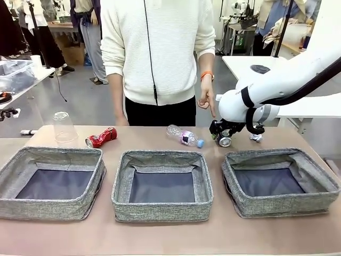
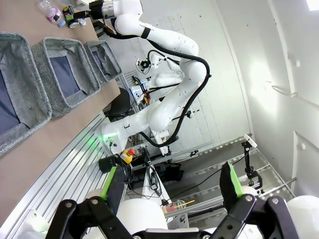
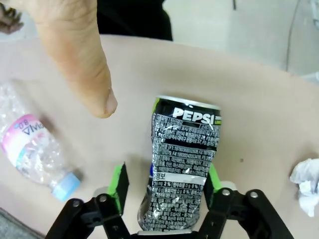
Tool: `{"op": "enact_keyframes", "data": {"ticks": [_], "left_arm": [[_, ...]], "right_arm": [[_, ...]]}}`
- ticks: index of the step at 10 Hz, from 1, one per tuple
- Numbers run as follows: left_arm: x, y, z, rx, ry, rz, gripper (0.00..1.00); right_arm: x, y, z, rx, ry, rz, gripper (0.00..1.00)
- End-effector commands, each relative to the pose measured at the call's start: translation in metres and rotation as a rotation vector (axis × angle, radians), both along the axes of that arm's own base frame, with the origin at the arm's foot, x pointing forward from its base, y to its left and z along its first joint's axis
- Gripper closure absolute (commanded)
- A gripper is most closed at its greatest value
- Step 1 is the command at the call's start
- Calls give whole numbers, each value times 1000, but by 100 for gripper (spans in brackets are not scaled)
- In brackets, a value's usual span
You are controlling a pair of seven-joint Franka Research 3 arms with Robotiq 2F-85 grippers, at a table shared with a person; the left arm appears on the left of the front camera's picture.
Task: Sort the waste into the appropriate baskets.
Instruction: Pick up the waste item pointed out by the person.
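Tan table [image 1: 160,237], surface matte, spans the lower frame. Person in a white knit sweater [image 1: 157,48] and dark trousers stands at its far edge, centre top, with an orange wristband [image 1: 206,75]. White tables [image 1: 245,64] at upper right. Aluminium frame rails [image 2: 70,174] at lower left of the left wrist view.

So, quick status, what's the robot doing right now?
Right gripper closing on dark can. Left gripper open, off-table. Person's finger pointing close by. Baskets empty.
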State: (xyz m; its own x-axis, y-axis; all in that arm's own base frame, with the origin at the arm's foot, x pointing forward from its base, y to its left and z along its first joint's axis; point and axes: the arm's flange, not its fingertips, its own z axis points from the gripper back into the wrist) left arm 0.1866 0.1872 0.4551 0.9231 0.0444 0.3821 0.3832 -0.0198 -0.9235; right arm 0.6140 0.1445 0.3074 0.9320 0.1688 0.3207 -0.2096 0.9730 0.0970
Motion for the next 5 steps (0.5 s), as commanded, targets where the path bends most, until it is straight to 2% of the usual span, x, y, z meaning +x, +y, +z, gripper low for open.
{"op": "enact_keyframes", "data": {"ticks": [1,3,4,5], "left_arm": [[0,1,2,-15,-19,4,0],[0,1,2,-15,-19,4,0],[0,1,2,-15,-19,4,0],[0,1,2,-15,-19,4,0]], "right_arm": [[5,-1,4,2,10,-17,100],[4,-3,3,2,17,-17,100],[3,-4,3,4,18,-18,94],[3,-6,3,5,21,-22,100]]}}
